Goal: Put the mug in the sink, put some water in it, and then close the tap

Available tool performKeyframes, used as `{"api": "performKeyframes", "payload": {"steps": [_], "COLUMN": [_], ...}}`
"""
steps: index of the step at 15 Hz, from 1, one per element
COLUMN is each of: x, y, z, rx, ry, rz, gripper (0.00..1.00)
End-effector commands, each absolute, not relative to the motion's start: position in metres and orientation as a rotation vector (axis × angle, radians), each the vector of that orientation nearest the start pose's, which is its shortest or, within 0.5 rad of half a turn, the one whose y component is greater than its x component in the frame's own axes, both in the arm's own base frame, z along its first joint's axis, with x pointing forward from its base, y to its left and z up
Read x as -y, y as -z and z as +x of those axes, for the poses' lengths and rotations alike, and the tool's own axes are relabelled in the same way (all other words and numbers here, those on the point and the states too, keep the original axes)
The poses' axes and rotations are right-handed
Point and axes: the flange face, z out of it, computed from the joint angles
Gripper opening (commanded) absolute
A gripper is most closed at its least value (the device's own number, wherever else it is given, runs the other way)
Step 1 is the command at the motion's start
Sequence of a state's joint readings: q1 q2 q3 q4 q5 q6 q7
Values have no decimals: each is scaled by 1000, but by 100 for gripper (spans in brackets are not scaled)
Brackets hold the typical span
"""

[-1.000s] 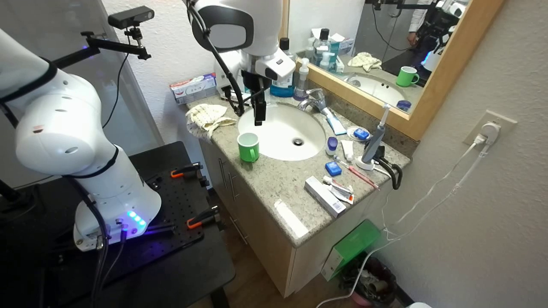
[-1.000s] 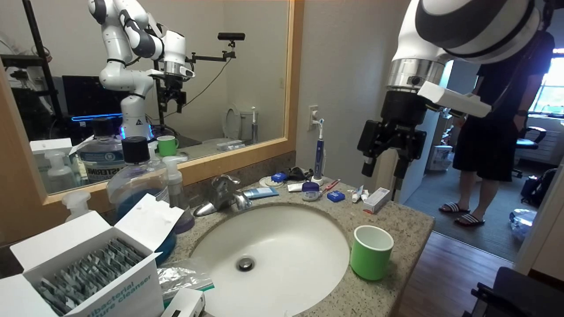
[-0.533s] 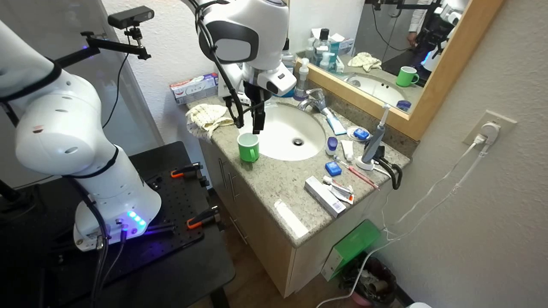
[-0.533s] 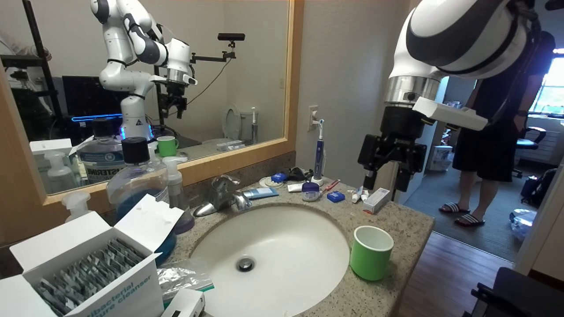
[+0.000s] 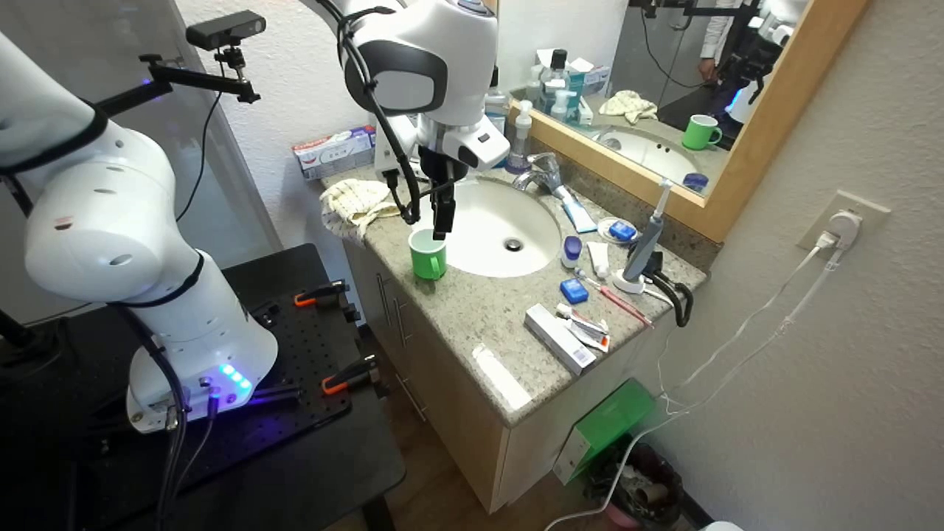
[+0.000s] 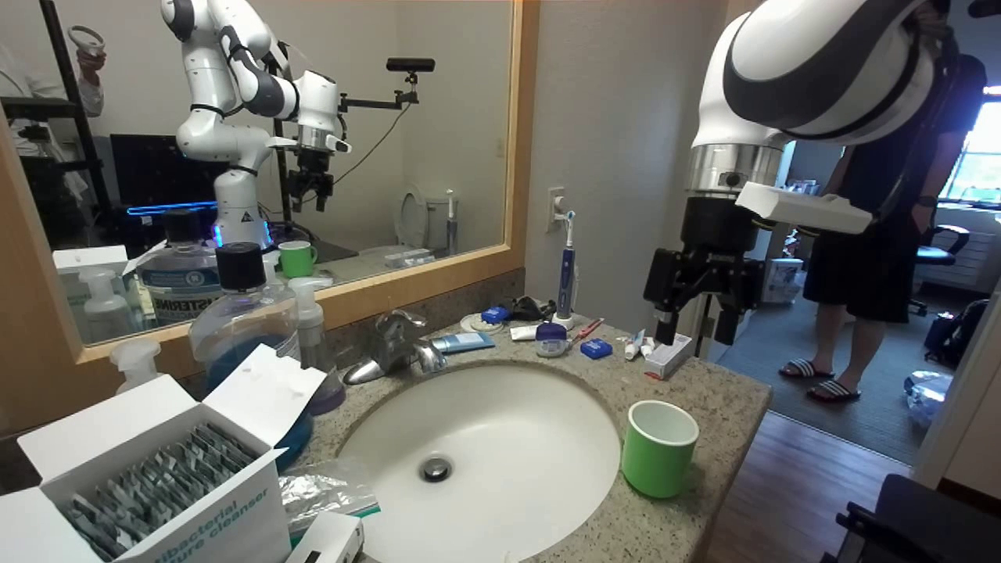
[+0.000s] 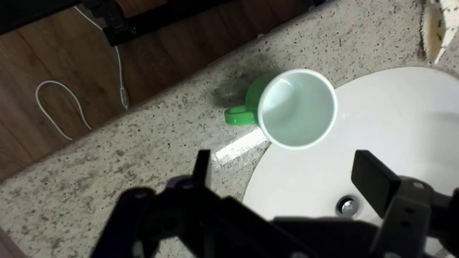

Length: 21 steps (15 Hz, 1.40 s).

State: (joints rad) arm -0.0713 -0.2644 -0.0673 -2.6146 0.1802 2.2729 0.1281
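Note:
The green mug (image 6: 659, 453) stands upright on the speckled counter, right beside the rim of the sink (image 6: 532, 438). From above, in the wrist view, the white inside of the mug (image 7: 297, 107) looks bare and its handle points left. My gripper (image 7: 282, 157) is open, fingers wide apart, with nothing between them. It hangs above the counter and basin edge; in an exterior view the gripper (image 6: 696, 336) is higher than the mug and apart from it. The chrome tap (image 5: 544, 175) is at the back of the basin, and no water shows running from it.
A cloth (image 5: 361, 203) lies on the counter near the mug. Toothpaste boxes, a toothbrush (image 6: 566, 274) and small blue items line the far counter. An open white box (image 6: 168, 461), a mouthwash bottle (image 6: 246, 313) and the mirror frame (image 6: 438, 270) border the basin.
My gripper has come down toward the mug's height and shifted slightly, staying open. The mug, sink and tap have not moved.

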Motion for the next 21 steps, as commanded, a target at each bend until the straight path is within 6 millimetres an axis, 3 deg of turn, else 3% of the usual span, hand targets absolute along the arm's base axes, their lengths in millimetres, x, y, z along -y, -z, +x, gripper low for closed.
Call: {"api": "performKeyframes", "payload": {"steps": [1, 9, 21], "x": [51, 50, 60], "y": [-335, -330, -286], "z": [405, 407, 388], "rx": [-572, -585, -633], "ry": [-118, -138, -260], "rz": [-2933, -2934, -2964], "gripper": [100, 100, 100]}}
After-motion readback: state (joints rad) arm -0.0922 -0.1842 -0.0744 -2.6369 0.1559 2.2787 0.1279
